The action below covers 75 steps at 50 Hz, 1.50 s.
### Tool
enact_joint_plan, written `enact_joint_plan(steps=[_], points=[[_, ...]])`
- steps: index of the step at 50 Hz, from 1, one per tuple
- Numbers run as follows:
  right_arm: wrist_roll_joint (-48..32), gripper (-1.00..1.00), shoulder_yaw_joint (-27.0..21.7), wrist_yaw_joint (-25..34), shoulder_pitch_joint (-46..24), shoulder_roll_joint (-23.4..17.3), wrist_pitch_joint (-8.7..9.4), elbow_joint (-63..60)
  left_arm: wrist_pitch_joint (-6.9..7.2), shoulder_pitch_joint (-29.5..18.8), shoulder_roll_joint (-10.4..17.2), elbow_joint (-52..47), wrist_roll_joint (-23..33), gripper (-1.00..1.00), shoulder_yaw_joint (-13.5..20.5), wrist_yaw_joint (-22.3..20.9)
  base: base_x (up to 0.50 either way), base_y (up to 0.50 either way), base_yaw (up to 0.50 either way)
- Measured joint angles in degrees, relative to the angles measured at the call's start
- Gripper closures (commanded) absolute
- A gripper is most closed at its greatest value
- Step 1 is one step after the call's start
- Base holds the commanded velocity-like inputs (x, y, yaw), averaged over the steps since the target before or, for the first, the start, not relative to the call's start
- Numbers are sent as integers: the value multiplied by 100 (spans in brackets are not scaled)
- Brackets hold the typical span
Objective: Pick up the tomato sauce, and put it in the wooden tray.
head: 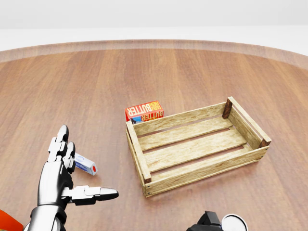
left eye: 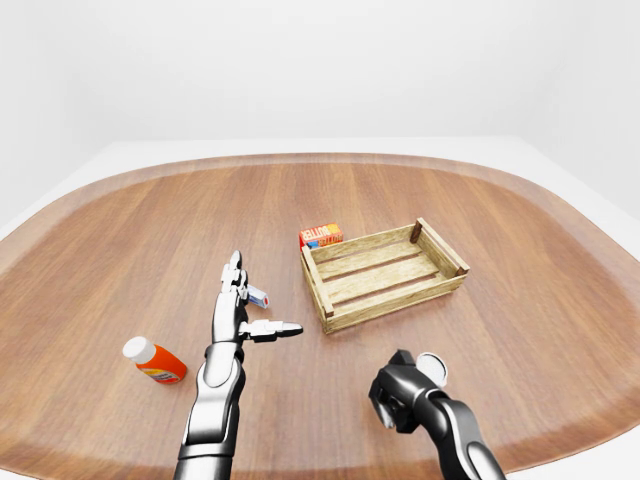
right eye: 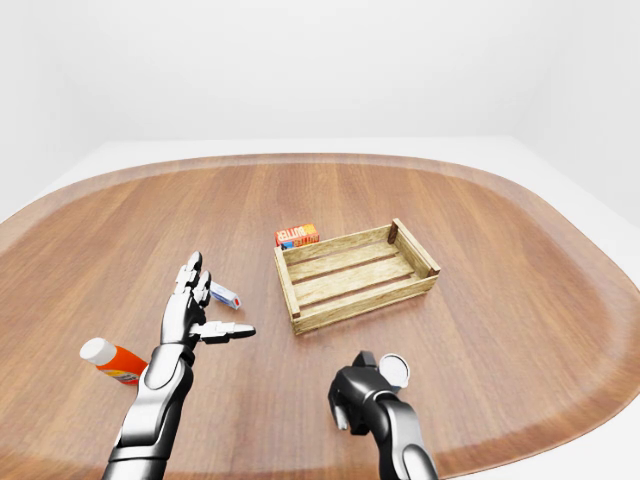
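L hand first: fingers point(left eye: 233, 275) are standing straight and spread, thumb sticking out to the right, so the left hand point(left eye: 240, 310) is wide open and holding nothing. It's hovering just over a small white tube point(left eye: 258, 296), not touching as far as I can see. I'm reading it as parked out of the way, since it isn't the working side.

R hand: the right hand point(left eye: 400, 398) is sitting low at the near edge, a dark bunched shape. I can't tell if its fingers are curled shut or just folded. It's sitting just left of the tomato sauce point(left eye: 432, 368), touching or almost; I can't say which.

Only the sauce's pale round top is showing, prob. a can. So I'm judging it's standing upright, long axis vertical, top pointing up at the cameras. That suits a side grip.

The wooden tray point(left eye: 325, 295) is lying farther off, angled, nothing inside, an easy short carry. A butter box point(left eye: 321, 235) is sitting against its far-left corner. An orange bottle point(left eye: 155, 362) is lying on its side at near left, well apart.
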Motion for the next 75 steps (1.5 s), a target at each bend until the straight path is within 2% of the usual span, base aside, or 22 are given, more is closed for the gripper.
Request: enact_joint_plan(steps=[37,58,75], points=[[-231,100,178,339,129,87,52,-530,4,3,0,-7,1,-100,2,-2,0,0,0],[8,100,220,259,-250,299,52,-1346,4,3,0,-7,0,-100,2,-2,0,0,0],[211,100,2,248,-730,445,52,-2062,5,3,0,-7,0,-100,2,-2,0,0,0]])
